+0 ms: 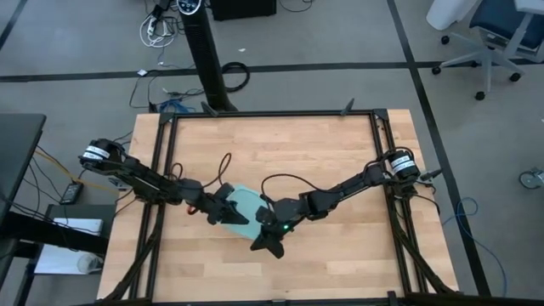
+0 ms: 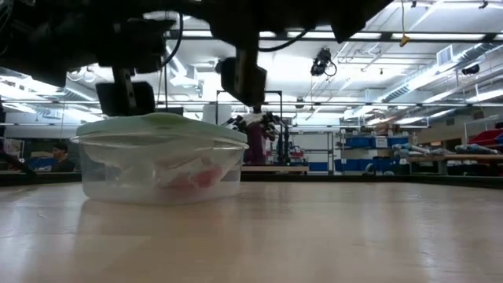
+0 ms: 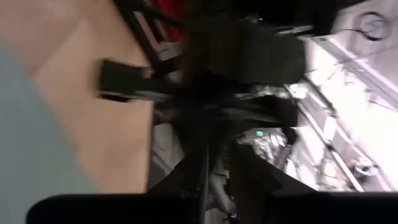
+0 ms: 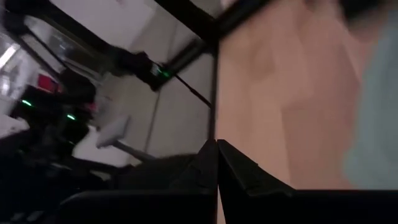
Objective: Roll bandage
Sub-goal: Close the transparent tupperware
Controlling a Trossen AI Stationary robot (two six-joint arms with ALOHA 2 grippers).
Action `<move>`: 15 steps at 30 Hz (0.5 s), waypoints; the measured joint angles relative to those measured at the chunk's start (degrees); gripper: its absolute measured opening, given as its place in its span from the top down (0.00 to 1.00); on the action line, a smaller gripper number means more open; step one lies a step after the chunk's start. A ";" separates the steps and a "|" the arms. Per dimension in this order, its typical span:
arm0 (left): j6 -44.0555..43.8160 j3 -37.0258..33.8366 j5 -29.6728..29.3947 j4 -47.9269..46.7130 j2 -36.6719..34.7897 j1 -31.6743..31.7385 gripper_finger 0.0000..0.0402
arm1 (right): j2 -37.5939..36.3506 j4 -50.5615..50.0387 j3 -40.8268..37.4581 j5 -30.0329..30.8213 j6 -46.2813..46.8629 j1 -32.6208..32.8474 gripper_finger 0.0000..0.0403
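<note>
A wooden table [image 1: 340, 170] seen from above, with two dark robot arms reaching in toward a light-blue square container [image 1: 242, 202] that sits a little left of the table's middle, toward the near edge.

From the left, the left arm stretches across the table's left side. Its gripper [image 1: 223, 206] lies over the container's left edge. From above its fingers are too dark and foreshortened to judge, and its own wrist camera shows only blurred dark shapes, so whether they are apart or closed cannot be told. A small patch of red shows on the arm just behind the gripper; what it is cannot be told.

In the table-level view the container [image 2: 161, 161] is a translucent tub with a pale lid resting on top. Inside it, low and toward the right half, lies the bandage [image 2: 196, 178], visible only as a soft red smear through the frosted wall. Its shape, long axis and direction cannot be made out.

To the right, the right arm comes in from the table's right side. Its gripper [image 1: 270, 244] sits just beside the container's near right corner, pointing toward the near edge. In its wrist view the two dark fingers [image 4: 205, 163] are pressed together with nothing between them, over bare wood.
</note>
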 joint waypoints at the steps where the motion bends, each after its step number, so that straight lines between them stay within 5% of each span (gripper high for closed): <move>1: 0.00 0.00 0.52 1.35 -0.04 -0.01 0.84 | 0.00 -1.02 0.00 -0.09 -0.12 -0.24 1.00; 15: -0.47 0.22 9.06 14.71 -0.15 -1.68 0.84 | 0.00 -10.34 0.04 -0.41 -4.39 -9.36 1.00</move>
